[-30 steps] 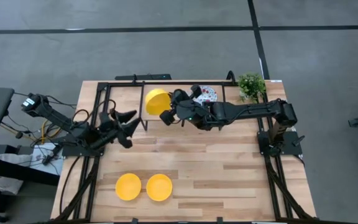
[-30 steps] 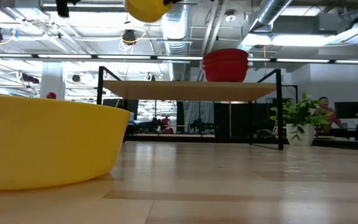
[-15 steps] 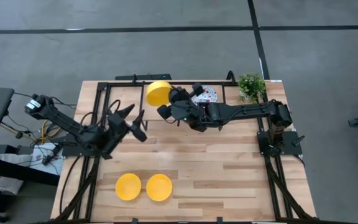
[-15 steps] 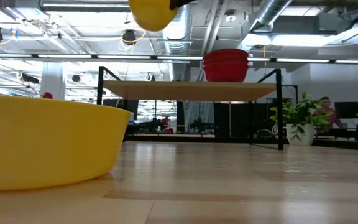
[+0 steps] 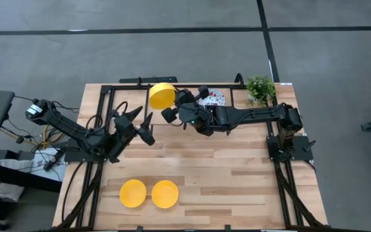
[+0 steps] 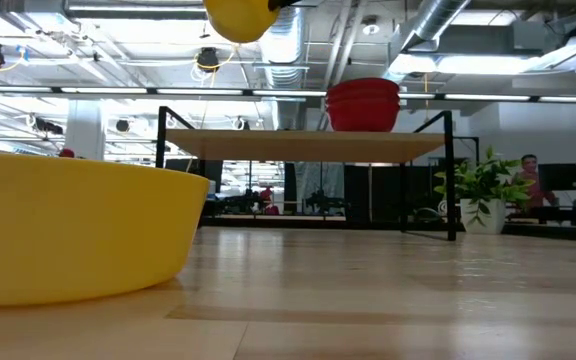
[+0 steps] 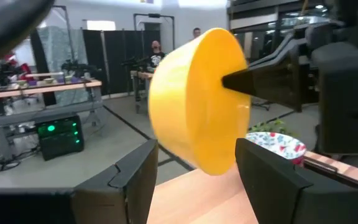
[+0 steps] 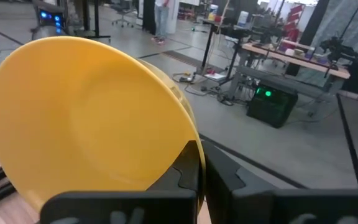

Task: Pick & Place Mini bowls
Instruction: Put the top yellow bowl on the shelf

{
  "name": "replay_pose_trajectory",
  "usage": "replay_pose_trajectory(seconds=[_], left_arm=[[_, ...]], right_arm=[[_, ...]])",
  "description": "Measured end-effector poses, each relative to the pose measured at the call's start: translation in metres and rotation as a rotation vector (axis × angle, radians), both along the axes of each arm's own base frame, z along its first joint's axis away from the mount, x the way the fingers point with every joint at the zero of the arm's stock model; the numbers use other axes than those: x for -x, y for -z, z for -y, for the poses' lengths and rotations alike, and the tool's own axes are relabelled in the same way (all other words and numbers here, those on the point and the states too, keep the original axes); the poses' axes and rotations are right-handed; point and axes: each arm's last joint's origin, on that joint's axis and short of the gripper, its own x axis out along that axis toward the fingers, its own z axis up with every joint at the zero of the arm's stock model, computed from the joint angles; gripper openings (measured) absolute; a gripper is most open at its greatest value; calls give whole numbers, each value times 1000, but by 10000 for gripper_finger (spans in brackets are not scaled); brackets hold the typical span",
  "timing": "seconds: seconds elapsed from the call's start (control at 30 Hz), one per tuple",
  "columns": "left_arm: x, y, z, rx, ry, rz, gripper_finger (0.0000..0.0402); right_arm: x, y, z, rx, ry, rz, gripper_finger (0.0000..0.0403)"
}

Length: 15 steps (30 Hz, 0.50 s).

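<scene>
My right gripper (image 5: 171, 103) is raised over the table's far side and shut on a plain yellow mini bowl (image 5: 161, 95), which is tipped on its side. The bowl's inside fills the right wrist view (image 8: 86, 118); it also shows at the low view's top (image 6: 238, 14). My left gripper (image 5: 142, 120) hovers open just near-left of that bowl, and the bowl (image 7: 194, 112) stands beyond its spread fingers. Two more yellow bowls (image 5: 133, 193) (image 5: 165, 193) rest on their bases near the table's near edge. A floral bowl (image 5: 215, 98) sits at the far side. My right gripper pinches the yellow bowl's rim (image 8: 194, 140), with one finger (image 8: 188, 165) inside the bowl and the other finger (image 7: 253, 79) on its outer wall. The fingers come roughly level from the table's right. The bowl is lifted clear and tilted on its side.
A black frame (image 5: 108, 96) with a raised wooden shelf (image 6: 298, 145) stands at the far side, with red bowls (image 6: 363, 105) stacked on it. A small green plant (image 5: 261, 89) is at the far right corner. A person (image 6: 528, 180) sits beyond the table. Bare wood lies mid-table.
My right gripper has carried the yellow bowl a little toward the far edge and upward, keeping its hold. My left gripper has moved toward the table's right and far side, closing on the held bowl, and stays open.
</scene>
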Motion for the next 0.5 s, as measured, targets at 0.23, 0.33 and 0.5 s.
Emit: replay_pose_trajectory(seconds=[0.23, 0.33, 0.5], left_arm=[[0, 0, 0, -1, 6, 3, 214], [0, 0, 0, -1, 6, 3, 214], [-2, 0, -4, 1, -16, 5, 214]], right_arm=[[-2, -2, -1, -20, -48, 29, 0], [-2, -2, -2, -20, -51, 29, 0], [-2, -3, -10, -22, -70, 42, 0]])
